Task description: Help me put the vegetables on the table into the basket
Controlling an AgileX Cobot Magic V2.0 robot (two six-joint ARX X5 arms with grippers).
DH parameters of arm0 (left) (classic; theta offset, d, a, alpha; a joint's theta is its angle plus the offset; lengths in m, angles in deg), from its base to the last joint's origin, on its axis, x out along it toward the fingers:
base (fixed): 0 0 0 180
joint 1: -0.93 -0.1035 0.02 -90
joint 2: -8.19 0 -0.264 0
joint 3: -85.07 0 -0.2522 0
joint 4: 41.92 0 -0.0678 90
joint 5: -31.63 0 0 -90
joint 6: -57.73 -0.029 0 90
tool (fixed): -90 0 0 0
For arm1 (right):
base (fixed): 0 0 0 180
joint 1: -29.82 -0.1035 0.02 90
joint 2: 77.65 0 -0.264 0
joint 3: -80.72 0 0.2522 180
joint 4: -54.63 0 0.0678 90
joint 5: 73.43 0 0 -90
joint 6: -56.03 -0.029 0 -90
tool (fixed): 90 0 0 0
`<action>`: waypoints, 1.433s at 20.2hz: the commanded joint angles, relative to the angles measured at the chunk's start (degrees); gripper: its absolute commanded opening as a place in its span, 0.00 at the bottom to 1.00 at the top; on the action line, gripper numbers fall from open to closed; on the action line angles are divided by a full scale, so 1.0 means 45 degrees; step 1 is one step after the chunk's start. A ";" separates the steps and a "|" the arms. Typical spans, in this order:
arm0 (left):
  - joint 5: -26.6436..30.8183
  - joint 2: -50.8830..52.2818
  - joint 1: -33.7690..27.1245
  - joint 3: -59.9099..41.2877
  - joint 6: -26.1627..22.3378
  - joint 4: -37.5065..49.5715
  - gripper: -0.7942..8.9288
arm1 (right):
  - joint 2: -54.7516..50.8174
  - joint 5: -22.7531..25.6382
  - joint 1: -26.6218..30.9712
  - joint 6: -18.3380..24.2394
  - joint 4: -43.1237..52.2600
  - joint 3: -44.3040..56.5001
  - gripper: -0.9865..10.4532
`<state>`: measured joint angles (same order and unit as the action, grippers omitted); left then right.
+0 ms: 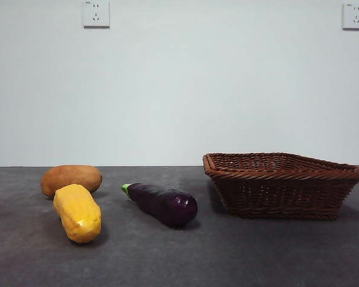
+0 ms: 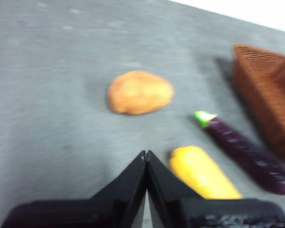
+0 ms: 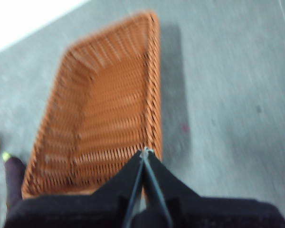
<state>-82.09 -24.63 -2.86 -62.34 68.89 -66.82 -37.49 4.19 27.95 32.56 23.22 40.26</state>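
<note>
On the dark grey table (image 1: 245,251) lie a brown potato (image 1: 71,179), a yellow corn cob (image 1: 78,212) in front of it, and a purple eggplant (image 1: 162,203) with a green stem end. The brown wicker basket (image 1: 283,184) stands to the right, empty. My left gripper (image 2: 146,154) is shut and empty, hovering above the table near the corn cob (image 2: 202,172), potato (image 2: 140,92) and eggplant (image 2: 247,153). My right gripper (image 3: 145,152) is shut and empty near the basket. Neither arm shows in the front view.
A white wall with two sockets (image 1: 96,13) stands behind the table. The basket (image 2: 266,90) shows at the edge of the left wrist view. The eggplant's end (image 3: 12,178) shows beside the basket in the right wrist view.
</note>
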 commanded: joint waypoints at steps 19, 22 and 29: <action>-0.5100 -0.2934 0.0024 0.0418 0.2463 -0.0767 0.08 | 0.6353 -0.3837 0.0000 0.1880 -0.4119 -0.4959 0.15; -0.5163 -0.3215 0.0029 0.0418 0.2463 -0.0801 0.08 | 0.7990 -0.3745 0.0000 0.2365 -0.5139 -0.6411 0.45; -0.5153 -0.3415 0.0029 0.0418 0.1457 -0.1661 0.08 | 1.1244 -0.1802 0.0000 0.3162 -0.6203 -0.9617 0.53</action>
<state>-105.06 -39.86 -2.81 -60.59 77.46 -74.36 12.26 -4.16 27.99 45.55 -4.60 -2.87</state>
